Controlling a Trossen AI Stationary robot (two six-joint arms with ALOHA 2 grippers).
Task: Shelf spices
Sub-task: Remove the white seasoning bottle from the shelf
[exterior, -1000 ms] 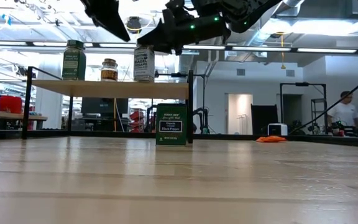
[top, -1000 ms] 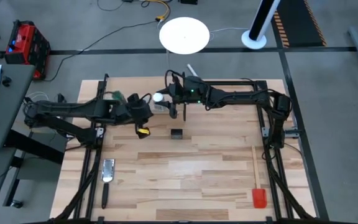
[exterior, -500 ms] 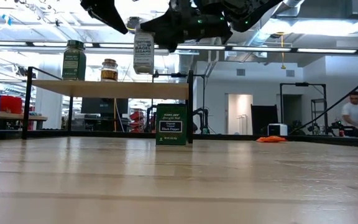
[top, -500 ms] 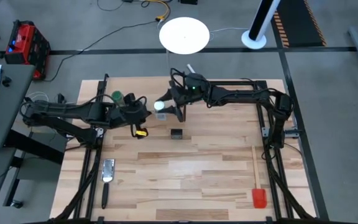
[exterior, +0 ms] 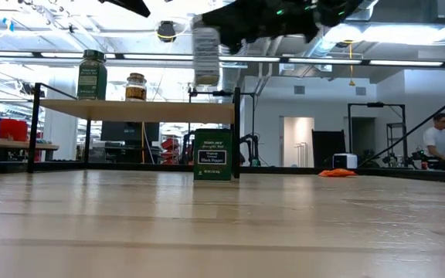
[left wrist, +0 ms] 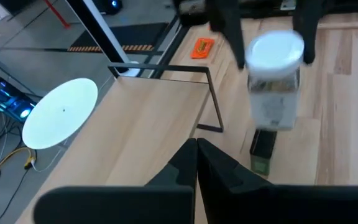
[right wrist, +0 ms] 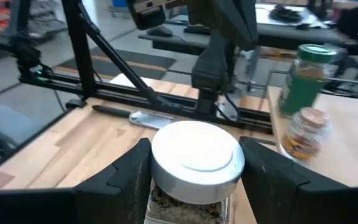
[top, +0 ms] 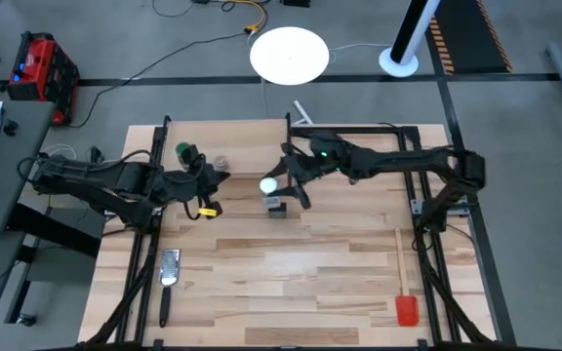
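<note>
A clear jar with a white lid (exterior: 205, 58) hangs in the air just past the near edge of the shelf (exterior: 137, 110), above the black tin (exterior: 212, 154), which stands on the table. My right gripper (top: 277, 185) is shut on this jar. A green-lidded jar (top: 185, 151) and a brownish jar (top: 220, 163) stand on the shelf plank. My left gripper (left wrist: 196, 154) is shut and empty, over the shelf's near edge, left of the lifted jar. My right gripper pinches the clear jar between its two fingers at the lid's rim (right wrist: 159, 175), one finger (right wrist: 129, 171) on each side. The fingers come nearly level from the table's right. The jar is upright, lifted clear of shelf and table, its body below the fingers.
A red-headed spatula (top: 404, 292) lies near the table's right front corner, and a metal tool (top: 169, 265) at the front left. An orange tag (exterior: 337, 172) lies at the far side. A person (exterior: 439, 139) stands in the room behind.
My right gripper has lifted the clear jar off the shelf plank and carried it toward the table's right and near edges, past the shelf's near edge, to above the black tin. My left gripper has drawn back toward the table's left edge and risen a little.
</note>
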